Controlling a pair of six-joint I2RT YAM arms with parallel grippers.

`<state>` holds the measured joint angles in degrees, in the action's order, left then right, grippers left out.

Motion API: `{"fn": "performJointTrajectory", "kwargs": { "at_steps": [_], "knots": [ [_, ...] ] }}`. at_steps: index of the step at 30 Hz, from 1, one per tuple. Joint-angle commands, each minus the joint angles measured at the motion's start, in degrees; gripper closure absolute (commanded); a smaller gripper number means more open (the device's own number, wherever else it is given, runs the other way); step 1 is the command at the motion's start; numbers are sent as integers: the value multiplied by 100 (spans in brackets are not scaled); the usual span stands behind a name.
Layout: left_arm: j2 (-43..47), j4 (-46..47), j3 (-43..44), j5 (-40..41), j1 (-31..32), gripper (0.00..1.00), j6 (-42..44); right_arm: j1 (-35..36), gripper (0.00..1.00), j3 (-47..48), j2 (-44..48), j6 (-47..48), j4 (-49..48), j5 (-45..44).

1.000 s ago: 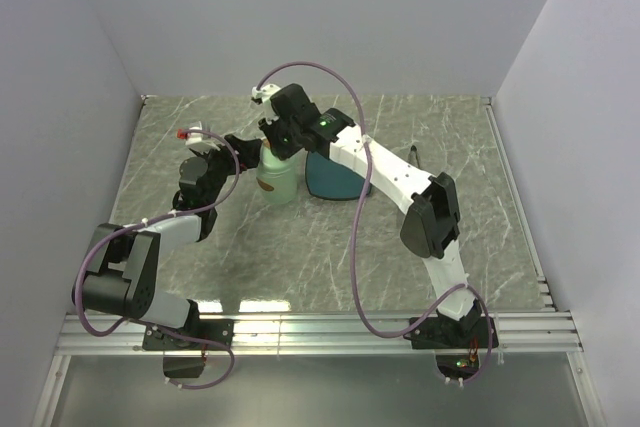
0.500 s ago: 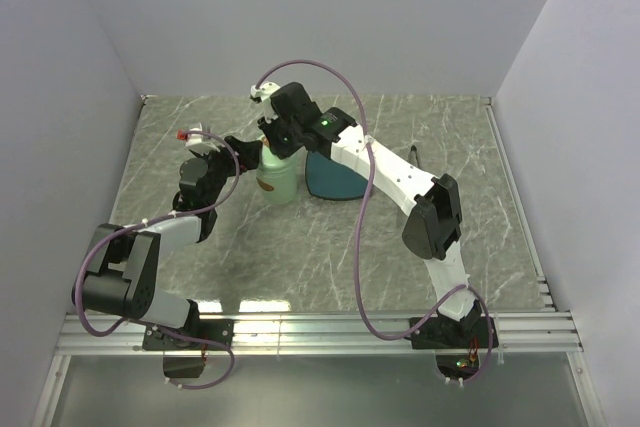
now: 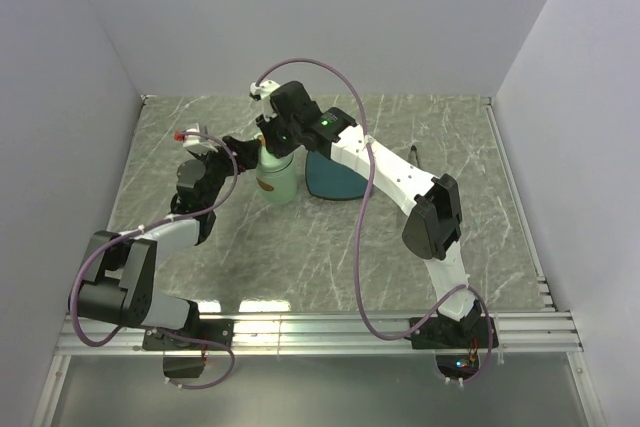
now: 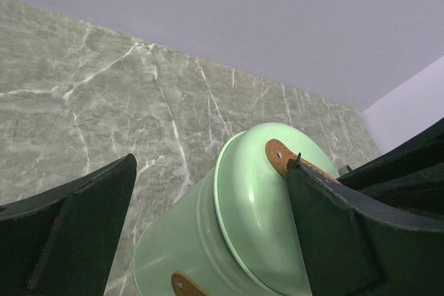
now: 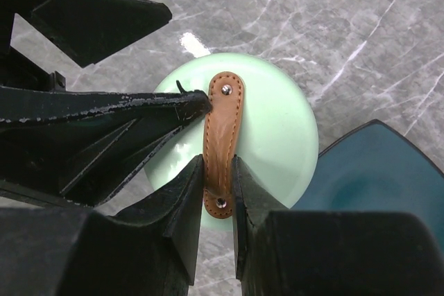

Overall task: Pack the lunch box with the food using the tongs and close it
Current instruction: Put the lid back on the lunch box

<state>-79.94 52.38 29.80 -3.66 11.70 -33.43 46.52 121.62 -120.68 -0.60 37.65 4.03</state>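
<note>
The mint-green lunch box [image 3: 275,185] stands upright at mid-table with its round lid [image 5: 277,123] on top. My right gripper [image 5: 217,171] comes down from above and is shut on the lid's brown strap handle [image 5: 222,126]. My left gripper [image 4: 211,171] is open and straddles the upper part of the box [image 4: 173,254]. Its right finger [image 4: 333,220] touches the lid [image 4: 277,227] by the strap end, and its left finger [image 4: 76,227] stands apart from the box. The food is hidden. I cannot make out the tongs.
A dark teal square plate [image 3: 335,182] lies just right of the box, also in the right wrist view as the plate [image 5: 374,171]. Grey walls close the marble table [image 3: 200,237] at the back and both sides. A metal rail [image 3: 320,327] runs along the near edge.
The left wrist has edged slightly toward the back left. The right gripper and the lunch box stay where they were.
</note>
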Motion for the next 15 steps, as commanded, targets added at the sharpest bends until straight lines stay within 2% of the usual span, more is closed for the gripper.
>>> {"fn": "performJointTrajectory", "kwargs": {
  "at_steps": [1,15],
  "knots": [
    [181,132,-45,15,25,4,91,24,81,134,326,-116,-285,133],
    [-48,158,61,-82,34,4,73,32,81,-104,300,-54,-135,-69]
  ]
}}
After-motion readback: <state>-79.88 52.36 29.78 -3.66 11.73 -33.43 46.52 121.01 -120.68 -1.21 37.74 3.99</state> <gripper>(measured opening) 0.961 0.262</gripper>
